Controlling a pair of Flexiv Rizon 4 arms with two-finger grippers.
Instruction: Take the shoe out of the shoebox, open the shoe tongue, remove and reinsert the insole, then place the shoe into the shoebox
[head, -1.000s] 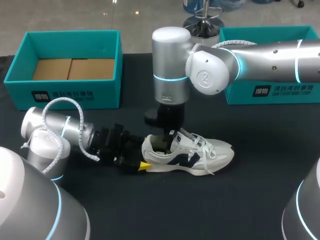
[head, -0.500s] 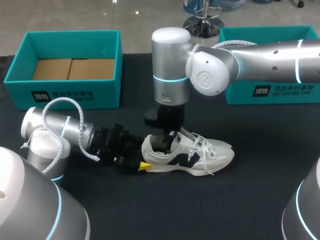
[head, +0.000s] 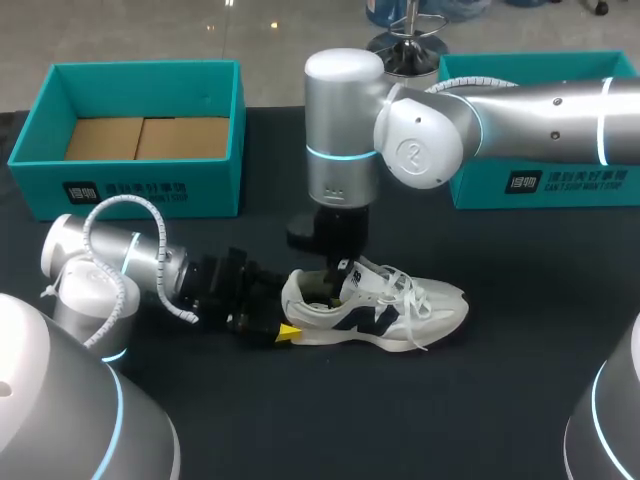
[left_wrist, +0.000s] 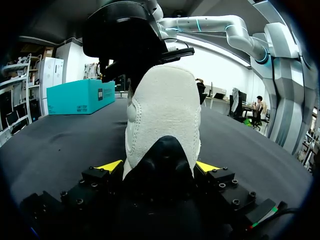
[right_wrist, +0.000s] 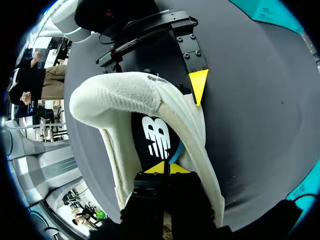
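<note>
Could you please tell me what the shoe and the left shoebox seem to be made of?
Shoe: off-white matte textile upper, with a knit-like weave seen in the left wrist view; smoother dark panels, perhaps synthetic leather. Left shoebox: likely cardboard, with teal walls and bare brown floor flaps.

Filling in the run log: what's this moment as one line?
left end effector: shut on shoe heel | right end effector: shut, inside shoe over insole | shoe: on table
</note>
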